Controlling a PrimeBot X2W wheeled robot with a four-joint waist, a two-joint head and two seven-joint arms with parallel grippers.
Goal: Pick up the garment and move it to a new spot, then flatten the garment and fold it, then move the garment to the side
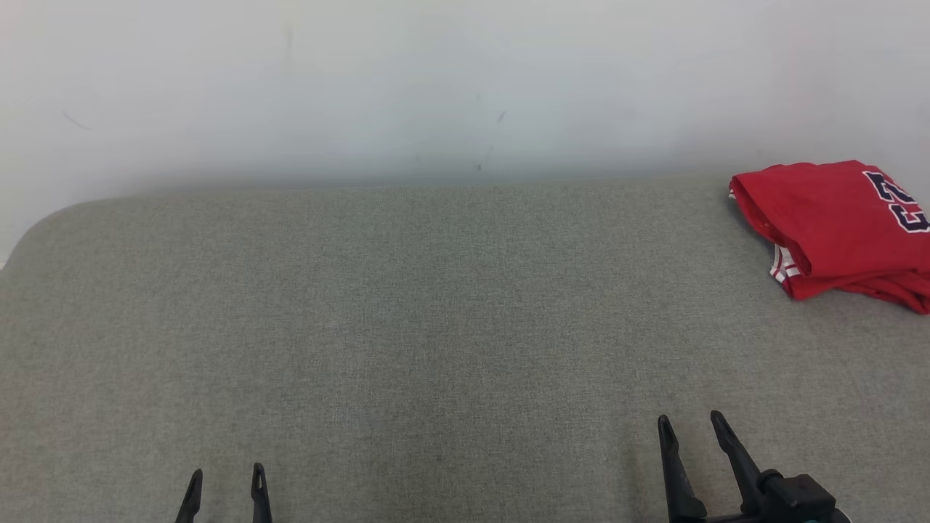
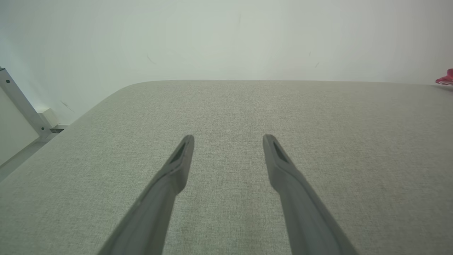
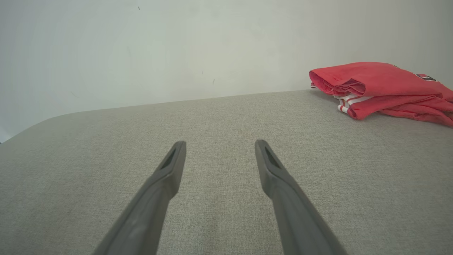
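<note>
A red garment (image 1: 835, 225) with dark numerals and white stripes lies folded at the far right of the grey fabric surface (image 1: 436, 327). The right wrist view has the garment (image 3: 382, 90) at its upper right, and a sliver of the garment (image 2: 446, 78) touches the left wrist view's right edge. My left gripper (image 1: 225, 479) stands open at the lower left, far from the cloth. My right gripper (image 1: 690, 425) is open at the lower right, well short of the garment. Both grippers (image 2: 228, 140) (image 3: 219, 145) hold nothing.
A pale wall (image 1: 436, 87) runs right behind the surface's far edge. The surface's far left corner (image 1: 51, 218) is rounded. A metal frame leg (image 2: 21, 102) and floor lie beyond the surface's left side.
</note>
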